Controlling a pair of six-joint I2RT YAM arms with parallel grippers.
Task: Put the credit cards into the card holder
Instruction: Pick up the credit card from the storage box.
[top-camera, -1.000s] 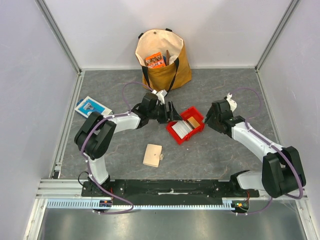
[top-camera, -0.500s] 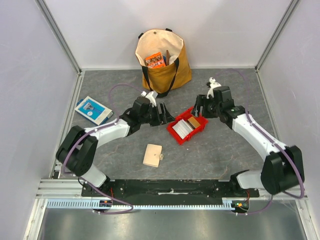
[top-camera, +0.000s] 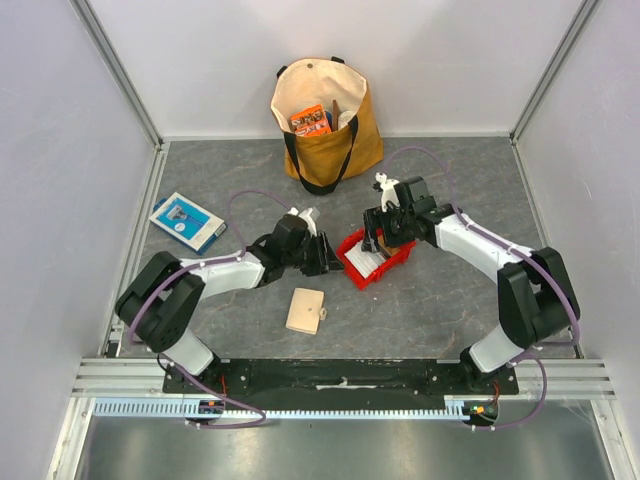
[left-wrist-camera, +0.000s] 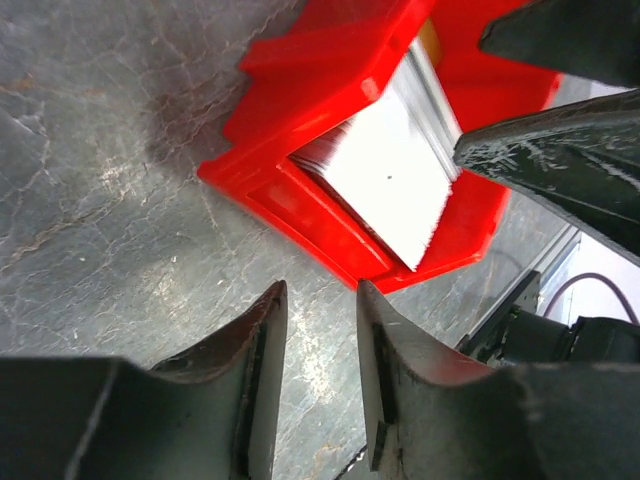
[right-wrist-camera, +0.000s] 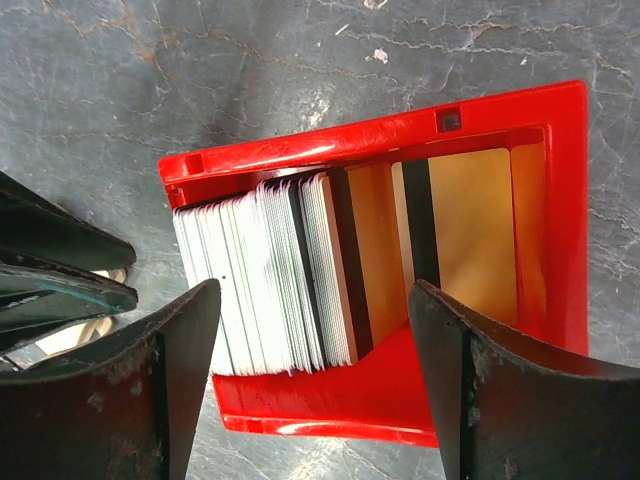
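The right gripper (right-wrist-camera: 315, 300) hangs right over the red tray (right-wrist-camera: 370, 150). Its two fingers stand wide apart and it holds nothing. Just below it, between the fingers, are the credit cards (right-wrist-camera: 260, 285). They stand on edge in the tray, packed close in a row. The cards near one finger are white or pale grey. The cards near the other finger are orange-brown, and one has a dark stripe.

The left gripper (left-wrist-camera: 320, 300) is down low, close to the grey table (left-wrist-camera: 100, 200). Its fingers are only a little way apart. The gap between them is thin and there is nothing in it. A corner of the red tray sits just in front of its fingertips, and I cannot see them touch it. The white cards are a bit farther on, and the dark fingers of the right gripper are past the cards.

The card holder (top-camera: 305, 310) lies flat on the table behind the left gripper, on the side where the arms are bolted down. It is tan and it is near that gripper but apart from it. It is farther from the right gripper. No gripper touches it.

A yellow-brown bag (top-camera: 325, 120) stands far out past both grippers, with an orange packet (top-camera: 312, 120) inside. A blue-and-white box (top-camera: 186, 220) lies well off to the left of the left gripper.
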